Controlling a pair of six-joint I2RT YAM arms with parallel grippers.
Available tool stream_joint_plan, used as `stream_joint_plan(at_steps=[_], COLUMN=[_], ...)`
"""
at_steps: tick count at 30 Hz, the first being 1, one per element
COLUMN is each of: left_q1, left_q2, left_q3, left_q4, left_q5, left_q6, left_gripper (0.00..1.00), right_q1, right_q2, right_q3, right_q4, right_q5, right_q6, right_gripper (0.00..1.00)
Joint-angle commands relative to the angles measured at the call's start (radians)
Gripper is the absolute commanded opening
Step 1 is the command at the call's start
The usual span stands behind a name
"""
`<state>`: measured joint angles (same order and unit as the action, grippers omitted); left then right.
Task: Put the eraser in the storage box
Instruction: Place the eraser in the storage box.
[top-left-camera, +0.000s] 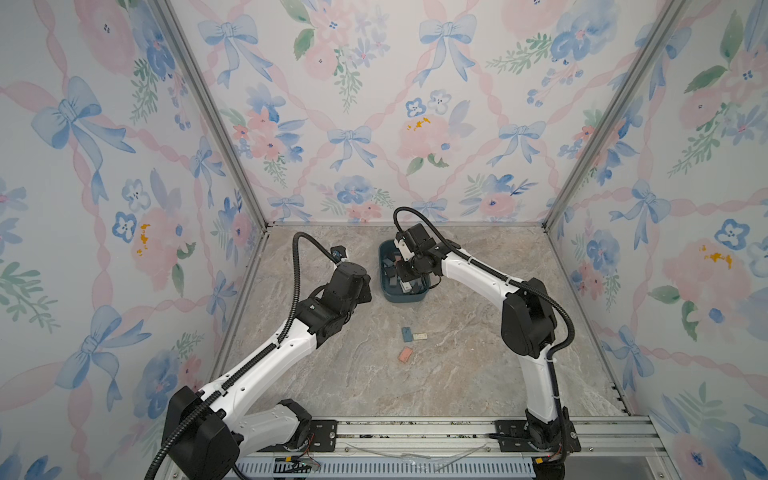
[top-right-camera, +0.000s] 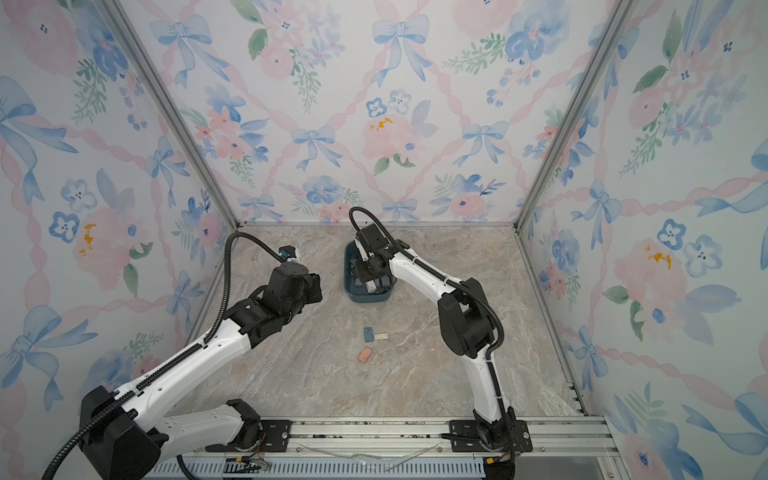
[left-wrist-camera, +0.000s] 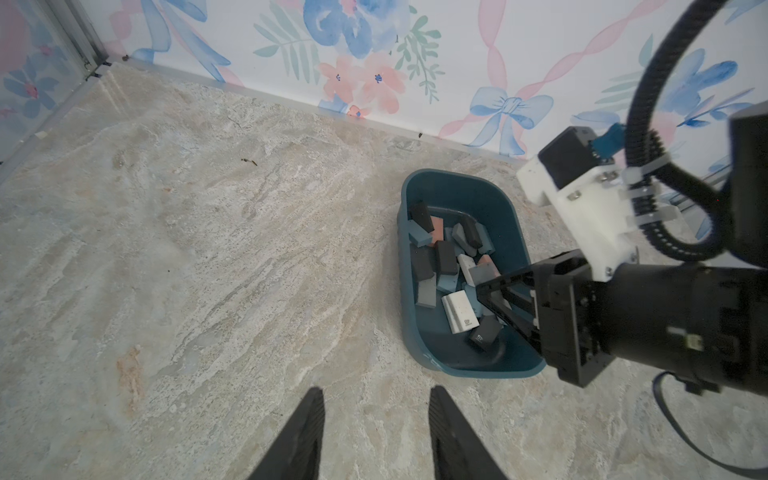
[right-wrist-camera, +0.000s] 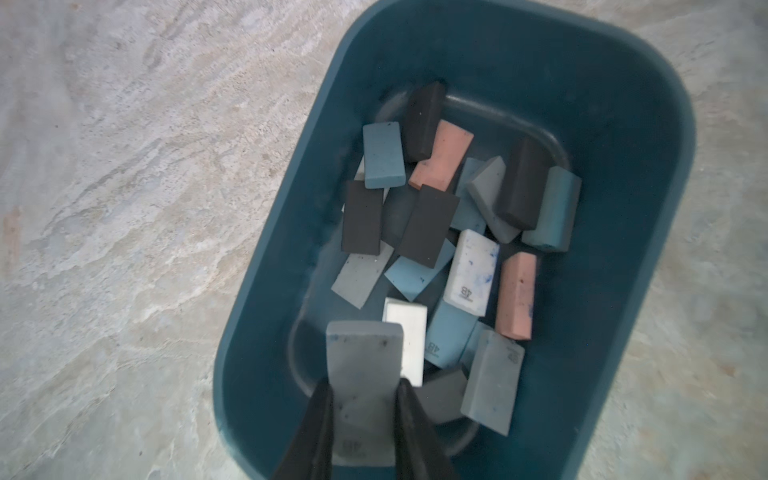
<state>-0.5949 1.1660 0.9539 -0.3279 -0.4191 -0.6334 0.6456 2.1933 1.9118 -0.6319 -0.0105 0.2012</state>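
Grey eraser (right-wrist-camera: 363, 374) clamped; right arm (top-left-camera: 478, 274) stretched over storage box (right-wrist-camera: 623, 124).

Soft, even light fills the booth, and the beige marbled tabletop (top-left-camera: 457, 374) carries only faint shadows. In both top views the wide lens splays the flowered wall panels (top-left-camera: 62, 208) outward. The right wrist view is dimmer and bluish: the grey rectangular eraser (right-wrist-camera: 364, 353) close to the lens looks soft, as does the near rim of the dark teal plastic tub (right-wrist-camera: 623, 83).
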Motion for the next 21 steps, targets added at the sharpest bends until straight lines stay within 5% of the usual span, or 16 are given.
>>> stream_joint_plan(at_steps=[1, 21], left_q1=[0.010, 0.018], left_q2=[0.007, 0.019], left_q3=[-0.013, -0.025], left_q4=[0.018, 0.018], left_q5=[0.008, 0.034], left_q6=[-0.018, -0.028], left_gripper=[0.44, 0.43], right_q1=[-0.012, -0.017], right_q2=[0.067, 0.354], right_q3=[0.089, 0.453], right_q4=[-0.047, -0.204], right_q5=[0.003, 0.059], right_q6=[0.033, 0.049], right_gripper=[0.24, 0.34])
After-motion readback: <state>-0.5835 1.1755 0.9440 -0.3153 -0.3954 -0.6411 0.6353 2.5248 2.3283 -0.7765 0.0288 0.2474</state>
